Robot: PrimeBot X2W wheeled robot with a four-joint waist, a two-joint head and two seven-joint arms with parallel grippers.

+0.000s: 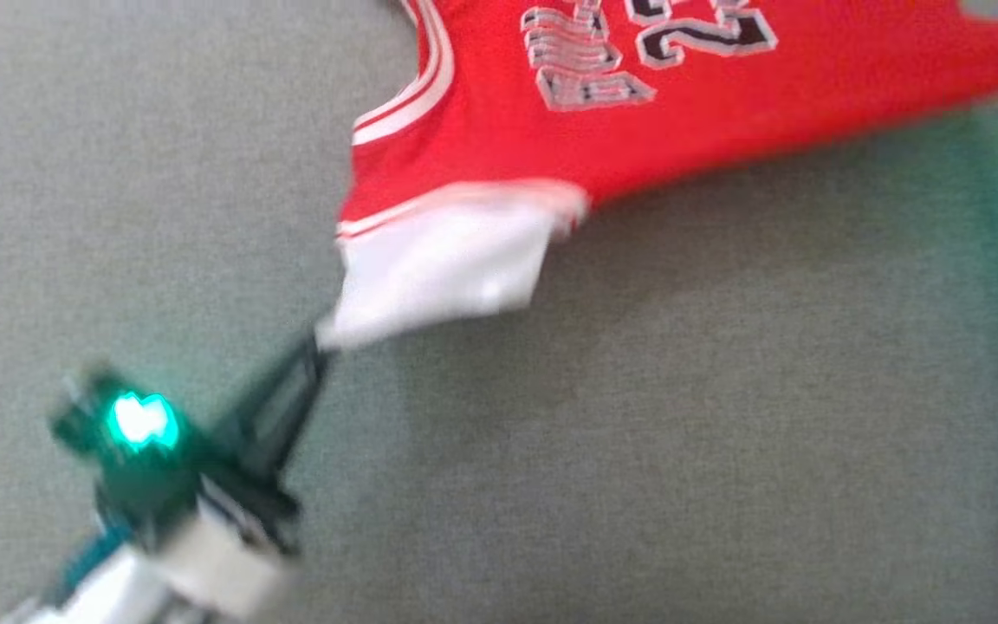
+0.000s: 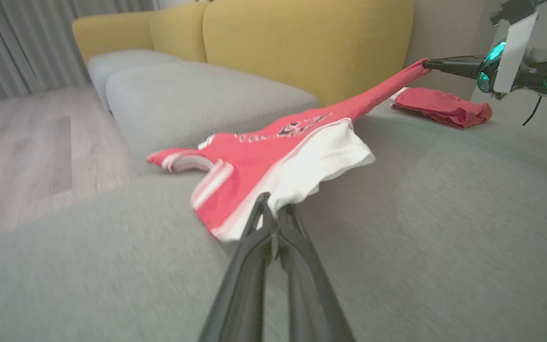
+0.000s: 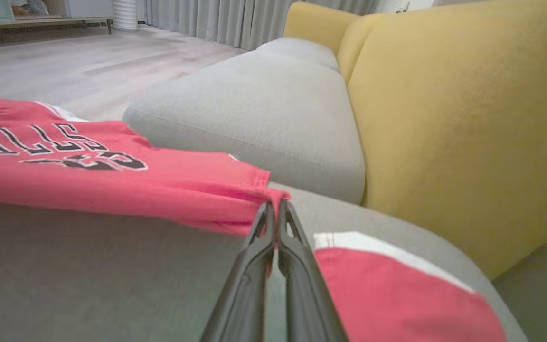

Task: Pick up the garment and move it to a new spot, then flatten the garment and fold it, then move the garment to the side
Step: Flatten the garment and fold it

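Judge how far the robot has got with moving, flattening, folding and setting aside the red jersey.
Done: the red short-sleeved basketball jersey with white trim is picked up, pinched at opposite ends by the left gripper and right gripper, both shut. In hand: it is stretched between them over the grey fabric sofa seat. Left: flattening, folding, moving aside.

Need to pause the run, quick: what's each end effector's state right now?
Left end effector: closed, holding the red jersey by its white edge.
Right end effector: closed, holding the same jersey's far corner.
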